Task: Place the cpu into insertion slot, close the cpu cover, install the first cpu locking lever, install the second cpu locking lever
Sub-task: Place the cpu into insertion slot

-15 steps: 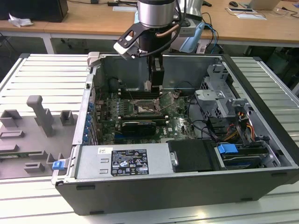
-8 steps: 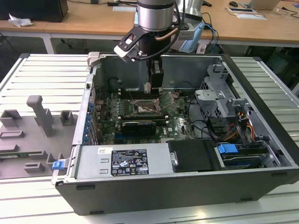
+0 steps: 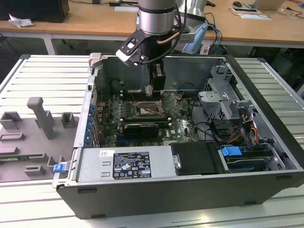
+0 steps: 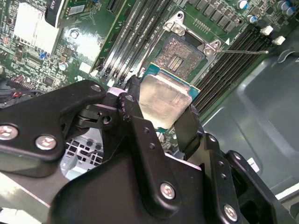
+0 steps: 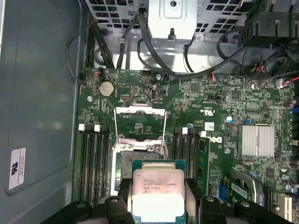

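the gripper (image 4: 161,106) is clamped on the cpu (image 4: 163,98), one black finger (image 4: 132,108) on each of two opposite edges, with the pale metal face turned up toward the wrist cameras. in the first wrist view the cpu (image 5: 156,193) sits between the fingers with its green border showing, and it overlaps the near edge of the insertion slot (image 5: 122,164). in the second wrist view most of the insertion slot (image 4: 180,53) lies bare beyond the chip, its contact field exposed inside the silver rim. whether the chip already touches the rim or hangs just above it, i cannot tell.

the cpu cover (image 5: 140,110) is swung open on the far side of the socket, and a thin locking lever (image 4: 243,51) stands free beside it, so neither is fastened. the exterior view shows the gripper (image 3: 153,90) reaching down into the open computer case (image 3: 142,190), over the green motherboard (image 5: 224,107).

my reading is that the first step, placing the cpu, is in hand and not yet done. finishing it calls for the chip to be centred over the socket, square to the rim and level, and let down gently, since the contacts would likely bend under a skewed or forced seating.
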